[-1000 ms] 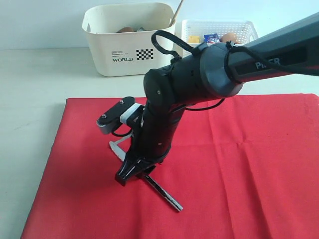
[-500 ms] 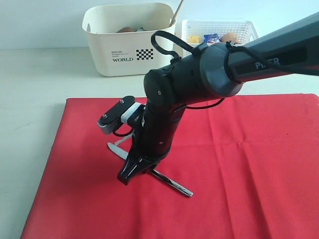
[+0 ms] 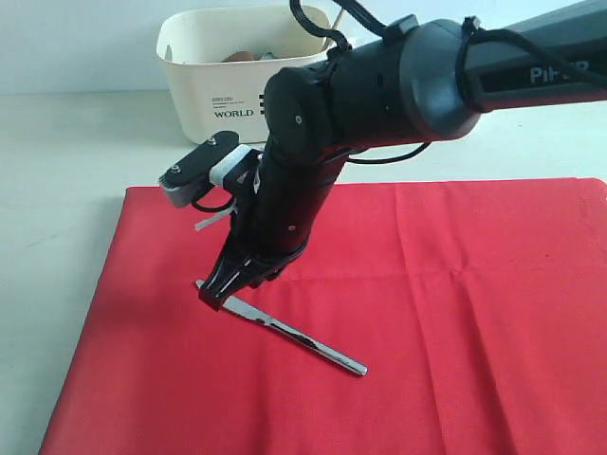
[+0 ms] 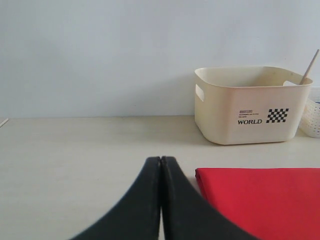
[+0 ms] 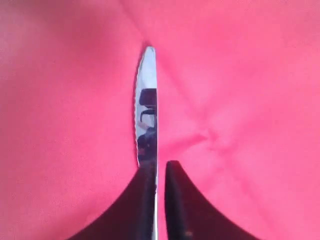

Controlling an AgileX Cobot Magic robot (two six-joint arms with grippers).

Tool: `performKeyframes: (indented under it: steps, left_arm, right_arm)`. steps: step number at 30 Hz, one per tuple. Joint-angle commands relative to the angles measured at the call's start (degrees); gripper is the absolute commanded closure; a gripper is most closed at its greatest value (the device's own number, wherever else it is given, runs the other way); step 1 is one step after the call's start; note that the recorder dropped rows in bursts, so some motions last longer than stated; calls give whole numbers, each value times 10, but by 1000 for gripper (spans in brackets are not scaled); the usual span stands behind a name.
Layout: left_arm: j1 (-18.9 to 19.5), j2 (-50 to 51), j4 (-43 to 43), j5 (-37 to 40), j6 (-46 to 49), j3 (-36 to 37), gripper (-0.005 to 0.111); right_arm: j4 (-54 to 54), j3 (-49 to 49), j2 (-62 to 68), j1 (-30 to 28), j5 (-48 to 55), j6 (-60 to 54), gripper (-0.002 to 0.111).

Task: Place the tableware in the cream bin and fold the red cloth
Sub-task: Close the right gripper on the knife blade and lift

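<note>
The silver table knife [image 3: 299,338] lies slanted over the red cloth [image 3: 455,313]. My right gripper [image 3: 214,295] is nearly shut above it, while the whole knife rests on the cloth. The right wrist view shows the blade [image 5: 146,100] sticking out past my right gripper [image 5: 160,167] on the cloth [image 5: 240,75]. The cream bin [image 3: 218,95] stands behind the cloth with brown tableware inside. My left gripper [image 4: 161,159] is shut and empty over the table, near the cloth's corner [image 4: 260,200] and facing the bin [image 4: 250,110]. A wooden chopstick [image 4: 310,65] sticks out of the bin.
A white lattice basket [image 4: 312,120] stands beside the cream bin. The right arm [image 3: 379,85] reaches across the cloth from the right and hides that basket in the exterior view. Pale table [image 3: 66,190] surrounds the cloth.
My right gripper has nearly shut and risen toward the left and back. The knife has swung to point further right.
</note>
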Motion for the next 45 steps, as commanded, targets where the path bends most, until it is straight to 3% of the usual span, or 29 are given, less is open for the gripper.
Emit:
performKeyframes:
  steps: [1,6,13,16,27,30,35,45]
  left_arm:
    - [-5,-4,-7,-1,-2,2,106]
    - [-5,-4,-7,-1,-2,2,106]
    - [-5,-4,-7,-1,-2,2,106]
    - [-5,-4,-7,-1,-2,2,106]
    - [-5,-4,-7,-1,-2,2,106]
    - [-5,-4,-7,-1,-2,2,106]
    - [-5,-4,-7,-1,-2,2,106]
    - [-5,-4,-7,-1,-2,2,106]
  right_arm:
    - [-8,-7,-4,0,18,2,108]
    - [-8,-5,21,0,47,14,104]
    - [-15,-5,50,0,56,32,74]
    - [-21,-5,60,0,56,32,71]
    - [-48,-5,88,0,58,27,72]
    - [-58,-5,88,0,58,39,79]
    - [-58,-5,88,0,62,39,106]
    - [-69,-6,46,0,62,39,108]
